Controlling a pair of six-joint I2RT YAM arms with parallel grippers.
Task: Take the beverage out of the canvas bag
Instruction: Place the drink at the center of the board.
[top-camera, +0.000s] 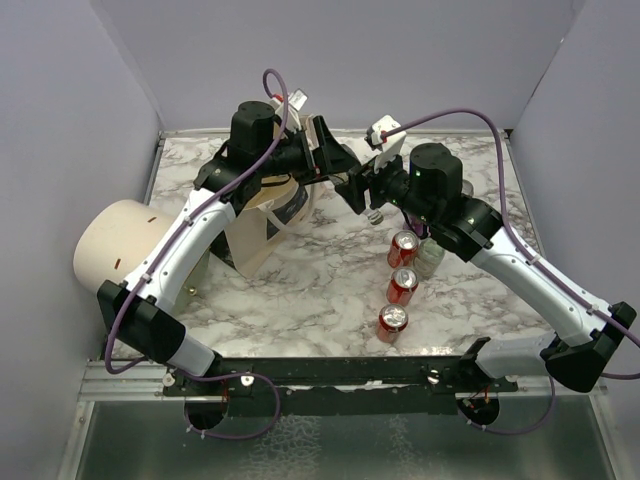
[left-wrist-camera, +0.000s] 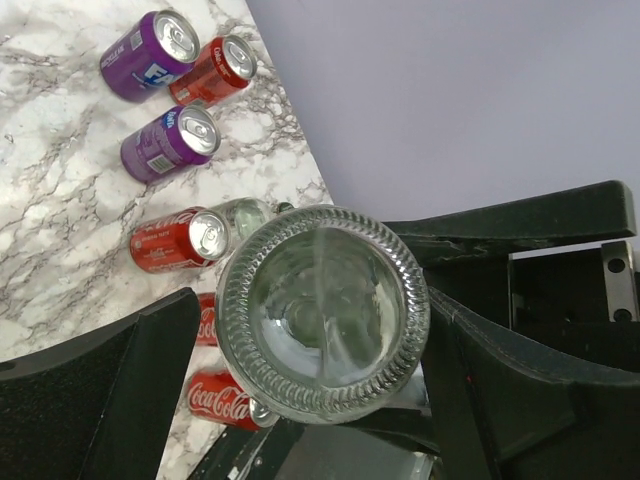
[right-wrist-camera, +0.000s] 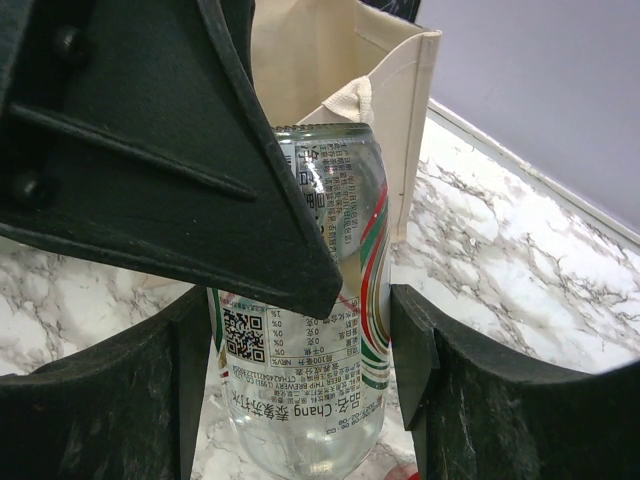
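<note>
Top view: canvas bag (top-camera: 255, 240) stands upright on the marble worktop (top-camera: 330, 285), left of centre, partly under the left arm. Left end effector (top-camera: 335, 160) and right end effector (top-camera: 368, 190) meet nose to nose just right of the bag. Three red cans (top-camera: 402, 285) line up lower right of them, and a cream cylinder (top-camera: 115, 245) lies at far left. Left wrist view: round glass base of the beverage bottle (left-wrist-camera: 322, 315) fills mid-frame between this end effector's fingers (left-wrist-camera: 110, 395). Jaws spread wide, a sliver of gap on the frame-left side, so no grip. Purple and red cans sit upper left. Right wrist view: labelled bottle body sits between both fingers (right-wrist-camera: 500, 410). Both press its sides, jaws half closed, clamped on. Bag stands behind, top centre, bottle outside it.
</note>
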